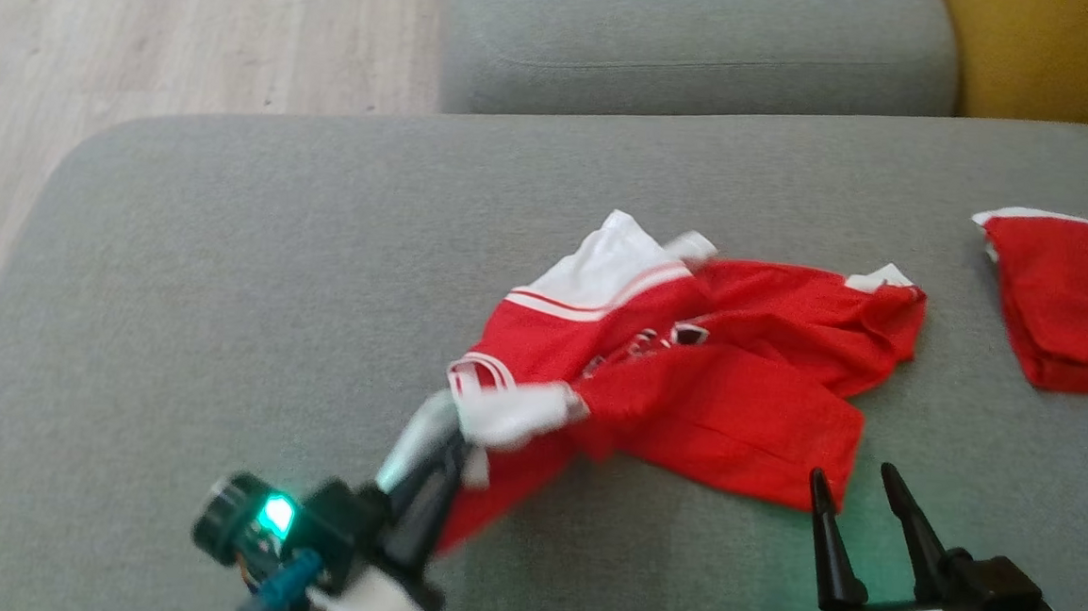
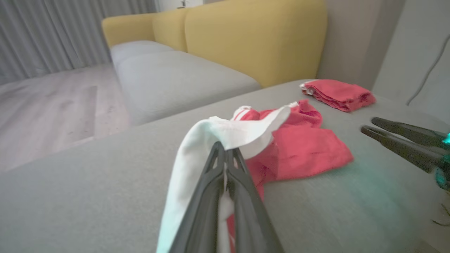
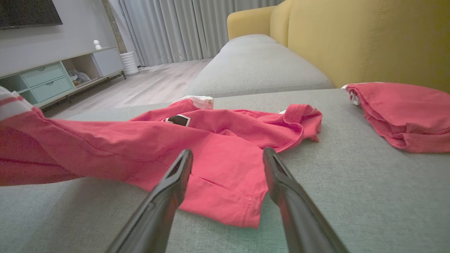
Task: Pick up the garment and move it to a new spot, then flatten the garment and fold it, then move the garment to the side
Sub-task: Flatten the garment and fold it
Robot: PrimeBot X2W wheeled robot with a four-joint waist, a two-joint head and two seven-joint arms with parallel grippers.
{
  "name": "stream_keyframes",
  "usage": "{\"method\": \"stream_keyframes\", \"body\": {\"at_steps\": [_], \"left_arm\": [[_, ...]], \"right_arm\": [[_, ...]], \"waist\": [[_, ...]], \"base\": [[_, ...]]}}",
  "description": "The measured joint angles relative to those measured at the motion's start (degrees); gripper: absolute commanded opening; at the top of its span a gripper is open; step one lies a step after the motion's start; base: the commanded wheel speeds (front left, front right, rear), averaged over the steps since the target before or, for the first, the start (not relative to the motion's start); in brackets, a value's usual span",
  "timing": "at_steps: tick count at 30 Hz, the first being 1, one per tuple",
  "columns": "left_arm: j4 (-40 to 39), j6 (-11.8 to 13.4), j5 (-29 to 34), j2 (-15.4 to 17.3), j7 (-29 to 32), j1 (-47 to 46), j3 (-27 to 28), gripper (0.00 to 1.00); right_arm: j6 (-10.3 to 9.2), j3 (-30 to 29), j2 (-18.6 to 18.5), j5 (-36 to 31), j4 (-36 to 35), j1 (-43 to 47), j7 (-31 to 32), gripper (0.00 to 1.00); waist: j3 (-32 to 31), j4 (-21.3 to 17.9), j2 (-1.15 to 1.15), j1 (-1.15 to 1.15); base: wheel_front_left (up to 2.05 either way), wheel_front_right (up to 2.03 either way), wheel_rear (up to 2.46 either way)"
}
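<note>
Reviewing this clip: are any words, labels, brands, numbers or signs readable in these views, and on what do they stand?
No text can be read in any view.
On the crumpled red garment, the dark and white print is creased and blurred: unreadable.
On the folded red garment, no marking is visible.

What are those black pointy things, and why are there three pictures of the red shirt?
That is a robot with two arms. Each arm ends in a tool with two long dark fingers. One picture looks down from its head; the other two look along each tool from its wrists. On the grey sofa cushion lie a crumpled red-and-white shirt and, apart from it, a folded red cloth. The left tool is shut on the shirt's white edge. The right tool is open near the red hem, holding nothing.
</note>
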Motion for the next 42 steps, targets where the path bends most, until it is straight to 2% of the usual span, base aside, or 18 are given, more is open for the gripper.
{"method": "stream_keyframes", "body": {"at_steps": [5,7,10,11,12,14,16,18,20,25,30,35,42], "left_arm": [[2.92,-8.92,-3.49,1.44,-0.70,1.74,-3.12,0.00],[5.91,-10.96,-5.68,0.69,-2.56,1.86,-2.80,0.00],[11.37,-12.04,-8.91,-1.77,-5.14,1.48,-0.58,0.00],[13.47,-12.40,-9.14,-2.36,-5.42,0.72,-0.42,0.57],[15.97,-12.32,-8.88,-2.83,-6.31,-0.38,-0.11,1.00],[20.46,-11.49,-7.32,-3.59,-8.70,-3.20,1.30,1.00],[24.36,-9.37,-5.46,-3.89,-11.13,-6.11,2.55,1.00],[26.50,-7.28,-4.92,-4.89,-13.94,-7.34,4.45,1.00],[26.99,-6.34,-4.05,-5.47,-15.53,-7.10,4.74,1.00],[25.64,-5.68,0.48,-5.14,-16.35,-4.48,0.78,1.00],[25.87,-5.28,2.23,-4.21,-13.88,-1.76,-2.37,1.00],[29.83,-7.21,1.76,-4.57,-12.09,-1.88,-3.00,1.00],[33.38,-8.04,1.55,-5.94,-12.37,-3.68,-3.99,1.00]], "right_arm": [[-0.01,-0.05,0.03,0.03,1.23,-0.16,0.00,1.00],[0.00,0.03,0.02,0.03,1.54,-0.50,0.00,1.00],[0.00,0.12,0.01,0.02,1.60,-0.93,0.00,1.00],[0.00,0.25,-0.05,0.01,1.60,-1.07,0.00,1.00],[0.00,0.40,-0.08,-0.02,1.60,-1.36,0.00,1.00],[-0.01,1.10,-0.33,-0.03,1.63,-2.33,0.00,1.00],[0.00,1.89,-0.67,-0.02,1.63,-3.60,0.00,1.00],[-0.01,1.90,-0.92,-0.02,1.58,-4.51,0.00,1.00],[-0.01,1.70,-1.26,0.00,1.58,-4.60,0.00,1.00],[0.00,0.90,-1.34,0.05,1.60,-4.07,0.00,1.00],[-0.01,0.59,-1.31,0.05,1.62,-4.08,0.00,1.00],[0.00,1.07,-1.25,0.08,1.64,-4.15,0.00,1.00],[0.00,1.07,-1.27,0.38,1.59,-4.17,0.00,1.00]], "waist": [[1.07,1.96,0.00,0.00],[1.73,2.67,0.00,0.01],[2.77,3.53,0.00,0.01],[3.18,3.72,0.00,0.00],[3.62,3.87,0.00,0.01],[4.50,3.96,0.00,0.01],[5.28,3.72,0.00,0.02],[5.82,3.23,0.00,0.02],[6.16,2.69,0.00,0.01],[6.25,2.09,0.00,0.01],[6.07,2.00,0.00,0.01],[6.37,1.32,0.00,0.01],[7.25,0.44,0.00,0.01]], "base": [[0.00,0.00,0.00],[0.00,0.00,0.00],[0.00,0.00,0.00],[0.00,0.00,0.00],[0.00,0.00,0.00],[0.00,0.00,0.00],[0.00,0.00,0.00],[0.00,0.00,0.00],[0.00,0.00,0.00],[0.00,0.00,0.00],[0.00,0.00,0.00],[0.00,0.00,0.00],[0.00,0.00,0.00]]}}
